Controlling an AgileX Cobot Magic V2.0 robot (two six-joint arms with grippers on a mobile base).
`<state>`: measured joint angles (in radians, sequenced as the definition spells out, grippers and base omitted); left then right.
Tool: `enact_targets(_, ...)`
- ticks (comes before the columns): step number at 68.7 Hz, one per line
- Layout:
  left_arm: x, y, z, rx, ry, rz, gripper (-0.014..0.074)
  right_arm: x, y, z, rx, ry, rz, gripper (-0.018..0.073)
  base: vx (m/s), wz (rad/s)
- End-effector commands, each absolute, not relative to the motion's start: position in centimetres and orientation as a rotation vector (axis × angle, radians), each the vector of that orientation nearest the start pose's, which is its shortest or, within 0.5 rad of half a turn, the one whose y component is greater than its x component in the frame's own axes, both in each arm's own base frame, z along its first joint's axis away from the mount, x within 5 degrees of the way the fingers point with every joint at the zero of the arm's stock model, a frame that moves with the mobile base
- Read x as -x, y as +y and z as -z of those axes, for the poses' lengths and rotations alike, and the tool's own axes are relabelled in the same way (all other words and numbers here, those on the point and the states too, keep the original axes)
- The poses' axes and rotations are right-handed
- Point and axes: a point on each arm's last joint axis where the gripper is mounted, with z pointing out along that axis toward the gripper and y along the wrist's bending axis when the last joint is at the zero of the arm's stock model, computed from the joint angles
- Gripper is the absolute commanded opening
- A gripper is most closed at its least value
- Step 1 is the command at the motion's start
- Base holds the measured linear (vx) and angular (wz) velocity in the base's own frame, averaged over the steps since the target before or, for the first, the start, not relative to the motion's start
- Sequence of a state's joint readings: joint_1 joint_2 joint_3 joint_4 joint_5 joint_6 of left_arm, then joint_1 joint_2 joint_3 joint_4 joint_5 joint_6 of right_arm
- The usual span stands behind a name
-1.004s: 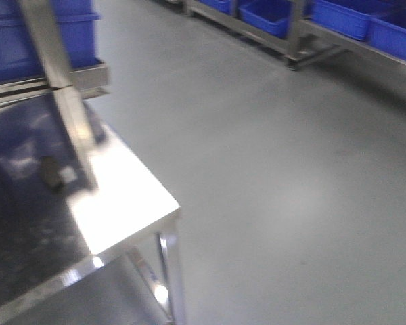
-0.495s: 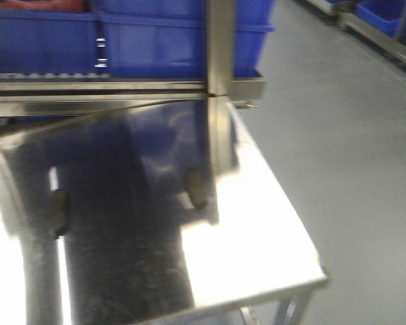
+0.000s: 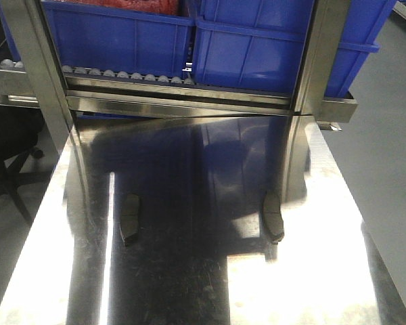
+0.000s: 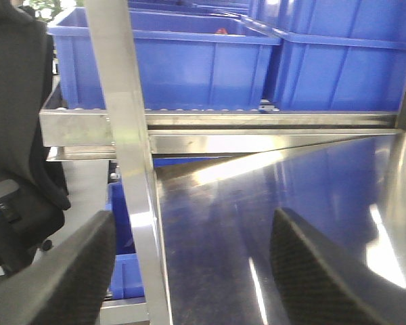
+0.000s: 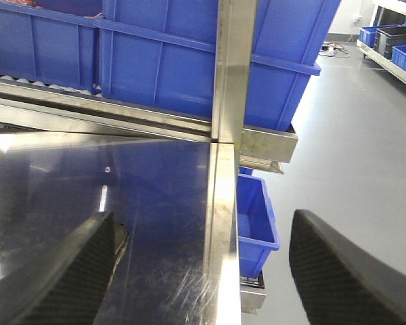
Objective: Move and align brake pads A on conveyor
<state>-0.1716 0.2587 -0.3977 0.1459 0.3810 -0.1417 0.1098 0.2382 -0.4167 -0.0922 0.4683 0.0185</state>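
Note:
Two brake pads A lie flat on a shiny steel table (image 3: pixel 189 284): a left pad (image 3: pixel 129 218) and a right pad (image 3: pixel 273 215), each dark grey, curved and set lengthwise. Neither gripper shows in the front view. In the left wrist view my left gripper (image 4: pixel 193 227) is open over the table's left edge, with nothing between its fingers (image 4: pixel 61 271). My right gripper (image 5: pixel 203 227) is open over the table's right edge, and the edge of a pad (image 5: pixel 120 245) peeks out behind its left finger (image 5: pixel 68 277). The conveyor is right behind the table.
A steel roller conveyor (image 3: pixel 176 91) with blue bins (image 3: pixel 122 37) stands right behind the table. Two upright steel posts (image 3: pixel 328 54) rise at the table's back corners. A black chair (image 3: pixel 10 145) is at the left, a low blue bin (image 5: pixel 256 217) and grey floor at the right.
The front view has swung left, from the open floor onto the steel table and conveyor. Both pads now sit centred in view.

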Motion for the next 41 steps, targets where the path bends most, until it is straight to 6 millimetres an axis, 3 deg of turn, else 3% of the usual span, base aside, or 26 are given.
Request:
enact_targets(1,-6.75,-0.78,-31.00,-0.108,1.636,0.098,0.0460,-6.18,0.28,-31.00,0.130,1.684,0.019,0.0525,0.03,0.10)
enact_targets(41,-6.75,-0.78,-31.00,-0.108,1.636,0.098,0.0460,-6.18,0.28,-31.00,0.130,1.684,0.019,0.0525,0.00,0.02)
